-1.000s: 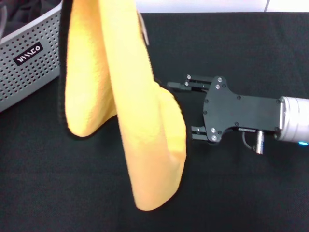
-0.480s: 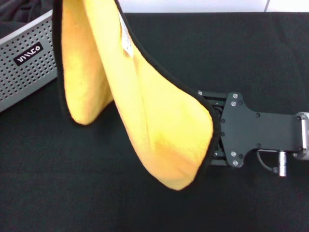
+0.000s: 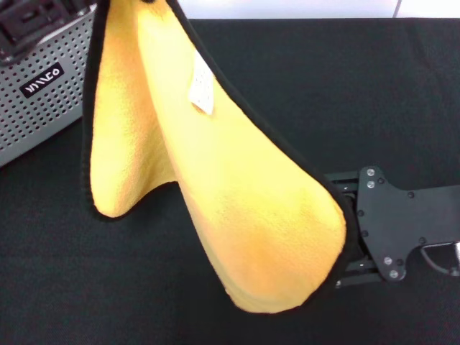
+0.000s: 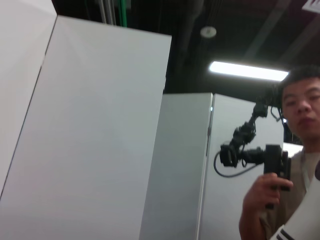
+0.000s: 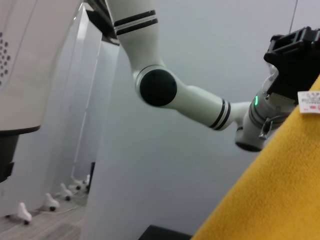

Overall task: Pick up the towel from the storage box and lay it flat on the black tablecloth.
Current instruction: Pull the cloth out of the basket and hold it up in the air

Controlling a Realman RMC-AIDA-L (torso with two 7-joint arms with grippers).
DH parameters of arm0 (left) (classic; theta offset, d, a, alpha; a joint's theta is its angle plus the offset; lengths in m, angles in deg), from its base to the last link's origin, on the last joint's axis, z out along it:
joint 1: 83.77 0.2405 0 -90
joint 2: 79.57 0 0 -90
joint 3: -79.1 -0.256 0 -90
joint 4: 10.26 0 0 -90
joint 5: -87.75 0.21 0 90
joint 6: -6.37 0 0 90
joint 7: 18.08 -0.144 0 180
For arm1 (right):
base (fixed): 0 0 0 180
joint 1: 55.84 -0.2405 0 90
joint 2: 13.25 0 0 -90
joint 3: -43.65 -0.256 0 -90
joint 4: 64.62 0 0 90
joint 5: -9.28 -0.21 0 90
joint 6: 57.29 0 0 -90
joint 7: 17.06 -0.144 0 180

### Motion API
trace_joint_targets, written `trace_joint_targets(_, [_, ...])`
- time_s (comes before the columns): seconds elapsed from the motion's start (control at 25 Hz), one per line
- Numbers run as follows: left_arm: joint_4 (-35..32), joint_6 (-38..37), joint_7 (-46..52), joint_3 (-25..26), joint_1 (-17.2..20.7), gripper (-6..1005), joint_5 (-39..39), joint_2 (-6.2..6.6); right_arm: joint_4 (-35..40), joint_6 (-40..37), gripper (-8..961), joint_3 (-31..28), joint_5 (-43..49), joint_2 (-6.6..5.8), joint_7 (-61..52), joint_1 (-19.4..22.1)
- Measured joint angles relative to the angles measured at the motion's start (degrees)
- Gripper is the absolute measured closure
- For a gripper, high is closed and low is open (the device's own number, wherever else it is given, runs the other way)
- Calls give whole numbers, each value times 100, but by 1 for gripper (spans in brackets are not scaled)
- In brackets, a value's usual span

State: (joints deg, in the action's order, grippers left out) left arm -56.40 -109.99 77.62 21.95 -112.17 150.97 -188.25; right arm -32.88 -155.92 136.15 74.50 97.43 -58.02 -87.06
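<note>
Towel (image 3: 237, 215): hanging above the black tablecloth (image 3: 374, 93), right of the storage box (image 3: 43, 93).
Left gripper (image 5: 292, 55): clenched on the towel's top edge.
Right gripper (image 3: 345, 241): at the towel's lower corner; grip cannot be told.

Surface: I see the black tablecloth (image 3: 302, 86) covering nearly the whole head view, matte, fine weave.
Far edge: a pale strip shows beyond the cloth.
Resting on it: the storage box (image 3: 43, 100), far left corner, black label facing me.
</note>
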Motion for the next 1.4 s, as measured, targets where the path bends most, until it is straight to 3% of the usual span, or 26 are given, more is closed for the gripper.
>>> trace_joint_targets(0.24, [-19, -2, -13, -2, -21, 990, 205, 43, 106, -258, 322, -339, 254, -187, -353, 15])
trace_joint_targets(0.52, [-55, -7, -32, -23, -55, 990, 249, 92, 106, -759, 322, -1326, 1173, -167, -724, -8])
trace_joint_targets(1.4, [-438, -9, 54, -34, -165, 991, 485, 147, 609, -905, 323, -1505, 1960, -264, -1357, -75])
